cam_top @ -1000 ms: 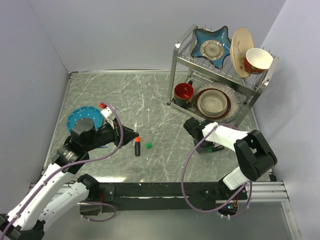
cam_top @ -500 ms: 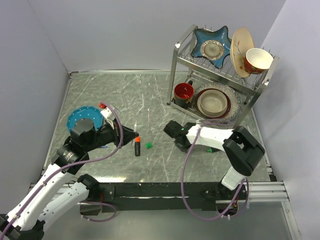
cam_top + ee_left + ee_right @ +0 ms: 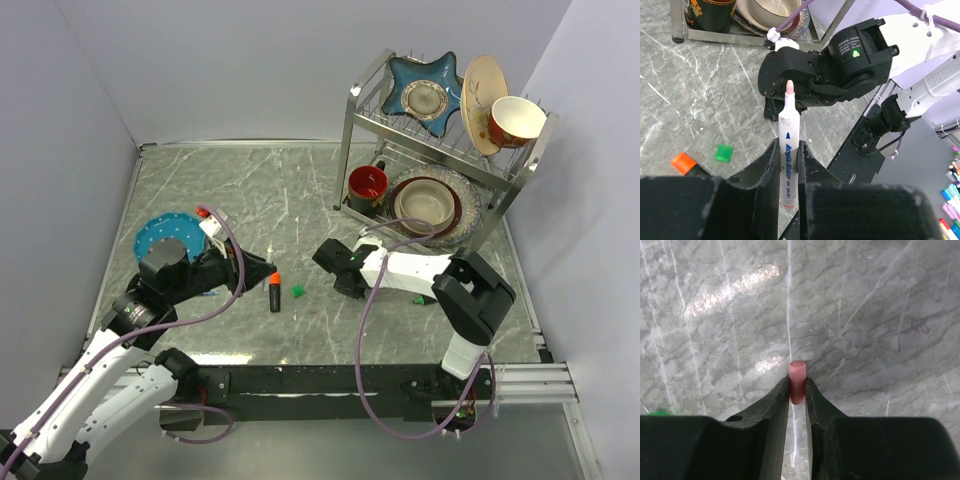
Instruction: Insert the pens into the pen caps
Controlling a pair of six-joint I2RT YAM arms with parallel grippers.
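Observation:
My left gripper is shut on the thin white pen. The pen's pink tip points at my right arm's black wrist, a short way off. My right gripper is shut on the reddish-pink cap, which sticks out past the fingertips with its open end forward, above the marble table. The black orange-tipped marker and the green cap lie on the table between the two grippers, and both show in the left wrist view, marker and cap. The green-tipped marker peeks out from under my right arm.
A metal dish rack with plates and bowls stands at the back right, with a red mug at its foot. A blue plate lies at the left behind my left arm. Grey walls close in the table.
My right gripper has swung left across the table from near the rack toward the left gripper, carrying the pink cap. The left arm has held still with the white pen.

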